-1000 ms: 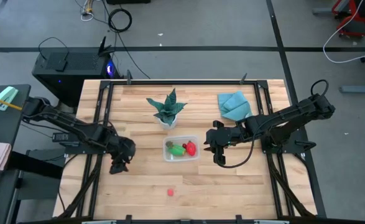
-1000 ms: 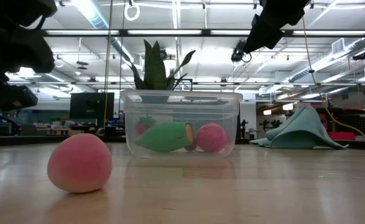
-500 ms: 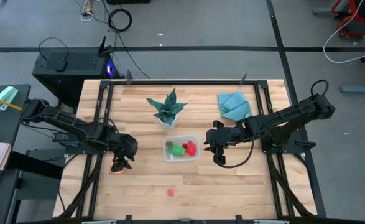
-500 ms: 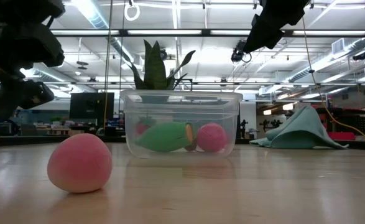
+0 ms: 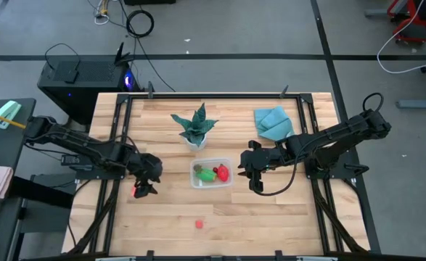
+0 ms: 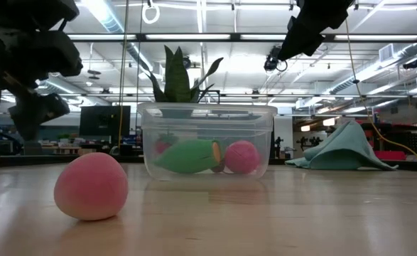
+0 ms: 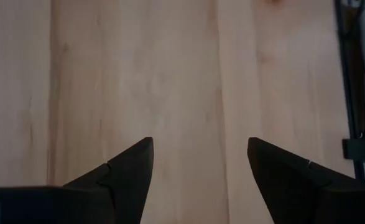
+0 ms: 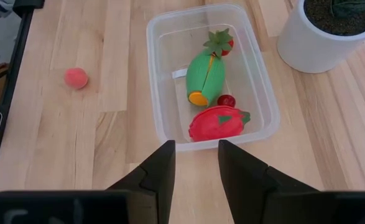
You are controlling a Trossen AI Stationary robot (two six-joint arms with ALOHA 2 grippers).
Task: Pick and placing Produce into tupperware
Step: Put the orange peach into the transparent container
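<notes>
Light wooden table point(image 5: 271, 210). Clear tupperware point(image 5: 211, 174) sits mid-table, in front of the potted plant point(image 5: 196, 125); inside it are a green oval piece point(image 8: 205, 78), a red one point(image 8: 218, 122) and a small strawberry point(image 8: 227, 44). Two pink-red pieces lie loose on the wood, well apart from the tub. Left gripper point(image 7: 199, 163) is left of the tub — fingers spread, nothing between them. Right gripper point(image 8: 196, 163) hovers just right of the tub — fingers slightly parted, empty. Blue cloth point(image 5: 273, 122) at back right.

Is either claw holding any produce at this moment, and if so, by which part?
Nothing is held. The left claw is open over bare wood, and the right claw is open beside the tupperware, empty.
</notes>
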